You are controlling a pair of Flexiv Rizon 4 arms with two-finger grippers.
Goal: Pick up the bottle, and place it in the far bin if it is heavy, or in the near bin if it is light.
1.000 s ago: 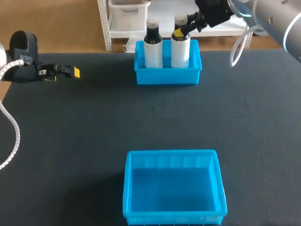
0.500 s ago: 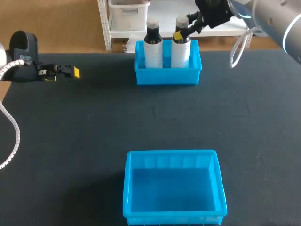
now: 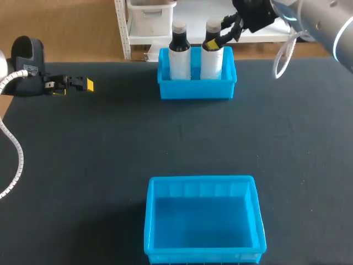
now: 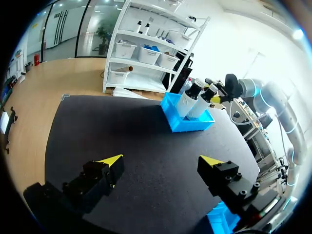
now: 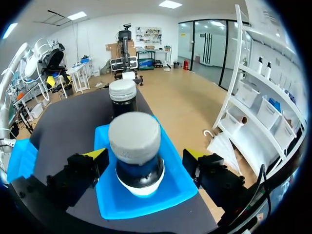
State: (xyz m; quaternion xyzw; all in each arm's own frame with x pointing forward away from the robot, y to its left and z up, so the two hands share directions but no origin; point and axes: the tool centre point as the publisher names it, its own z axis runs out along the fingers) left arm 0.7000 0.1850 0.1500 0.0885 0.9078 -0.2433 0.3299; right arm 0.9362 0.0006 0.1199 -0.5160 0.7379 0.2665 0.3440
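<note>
Easing back and slightly aside over the last second, the right fingers [image 5: 90,165] had let go of the bottle [image 5: 135,146]. They stood open, one to each side of its neck, with a gap on both sides and nothing touched. The bottle stood upright between them with its base down inside the far bin [image 5: 170,183], and it seemed to have settled a touch lower than a second before. By my reading the bottle had been judged heavy and the placing was all but done. What remained was to draw the fingers clear, and the one risk I saw was a yellow tip catching the cap on the way out and tipping the bottle.

The left fingers [image 4: 102,170] had not moved in that second. They hung wide open over the tabletop [image 3: 110,143], holding nothing, with the far bin well ahead of them.

As for the containers, the near bin [image 3: 202,179] lay well apart from both pairs of fingers and showed only its bare blue floor. The far bin, under the right fingers, held two upright bottles. One was the bottle between those fingers, and the second bottle [image 5: 123,97] stood just ahead of them, close beside the first. Whether the two touched I could not tell.
</note>
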